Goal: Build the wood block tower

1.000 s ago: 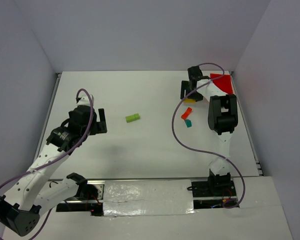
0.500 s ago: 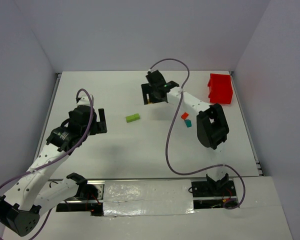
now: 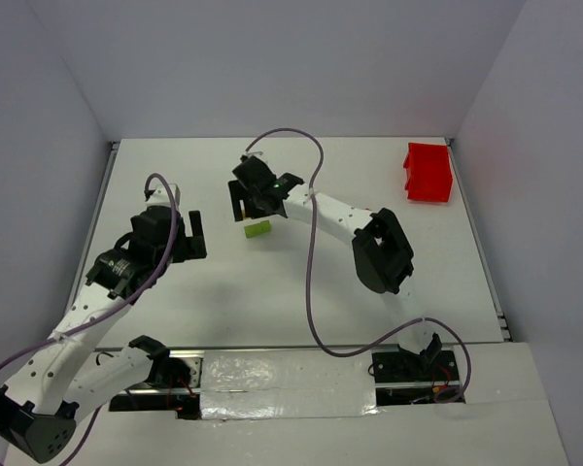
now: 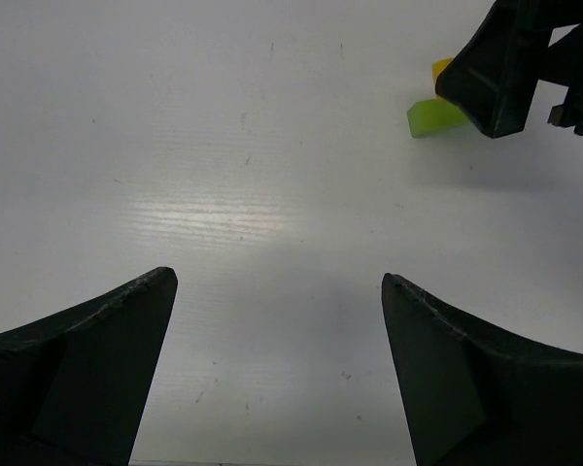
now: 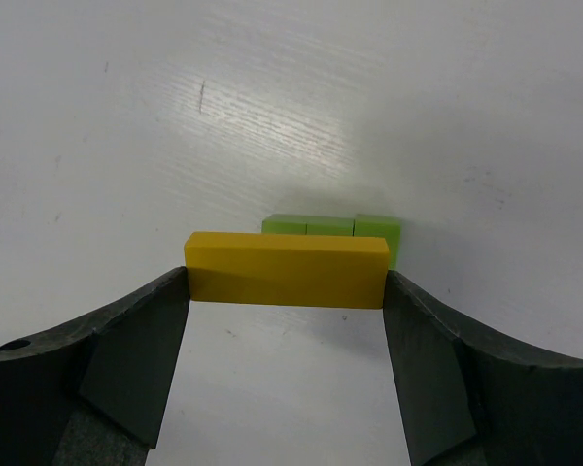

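Note:
My right gripper (image 3: 253,204) is shut on a yellow bar (image 5: 287,270), held end to end between the fingers (image 5: 437,369) just above the table. A yellow-green bar (image 3: 257,230) lies flat on the table right behind the yellow bar in the right wrist view (image 5: 332,227). My left gripper (image 3: 195,236) is open and empty, left of the green bar. The left wrist view shows the green bar (image 4: 429,116), a bit of the yellow bar (image 4: 441,69) and the right gripper's body (image 4: 525,58). The red piece and the teal wedge are hidden, probably under the right arm.
A red plastic bin (image 3: 428,173) stands at the table's far right corner. The right arm (image 3: 377,250) stretches across the middle of the table with its purple cable looping above it. Grey walls close in the table on three sides.
The right arm has swung left from beside the red bin across the table, carrying the yellow bar to the green bar. The left arm has barely moved.

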Robot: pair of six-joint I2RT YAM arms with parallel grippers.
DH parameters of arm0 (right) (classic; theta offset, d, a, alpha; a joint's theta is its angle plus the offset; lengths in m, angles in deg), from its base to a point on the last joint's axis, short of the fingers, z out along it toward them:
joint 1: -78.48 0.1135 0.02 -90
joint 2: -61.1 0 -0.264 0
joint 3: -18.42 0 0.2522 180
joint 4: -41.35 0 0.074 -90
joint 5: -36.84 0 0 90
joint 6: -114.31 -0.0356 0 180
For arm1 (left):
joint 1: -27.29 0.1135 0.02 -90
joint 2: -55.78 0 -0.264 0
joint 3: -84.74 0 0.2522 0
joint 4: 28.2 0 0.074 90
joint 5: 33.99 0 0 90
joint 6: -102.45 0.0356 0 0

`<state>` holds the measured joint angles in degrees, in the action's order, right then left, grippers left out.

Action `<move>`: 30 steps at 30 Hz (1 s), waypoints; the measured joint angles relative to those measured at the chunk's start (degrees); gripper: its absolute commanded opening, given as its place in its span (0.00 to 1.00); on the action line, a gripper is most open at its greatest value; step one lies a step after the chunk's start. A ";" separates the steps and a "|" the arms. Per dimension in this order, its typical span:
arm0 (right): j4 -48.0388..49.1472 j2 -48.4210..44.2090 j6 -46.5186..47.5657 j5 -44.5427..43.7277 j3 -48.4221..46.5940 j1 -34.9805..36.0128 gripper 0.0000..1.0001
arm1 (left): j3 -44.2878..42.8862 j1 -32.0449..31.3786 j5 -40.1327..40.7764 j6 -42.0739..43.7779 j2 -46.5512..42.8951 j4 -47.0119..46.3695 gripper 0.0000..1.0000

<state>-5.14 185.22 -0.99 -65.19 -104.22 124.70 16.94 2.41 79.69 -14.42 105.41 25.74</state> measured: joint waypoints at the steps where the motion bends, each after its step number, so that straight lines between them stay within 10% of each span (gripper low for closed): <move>1: -0.48 0.35 -0.48 -0.11 -0.04 0.31 0.63 | 0.00 0.00 0.00 0.02 -0.04 0.00 0.99; 30: -5.95 7.61 -0.61 -1.31 -4.74 0.87 0.69 | 0.04 0.04 0.00 0.02 -0.44 0.00 0.99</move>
<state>-11.09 192.82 -1.60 -66.50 -108.96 125.57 16.98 2.45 79.69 -14.40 104.97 25.74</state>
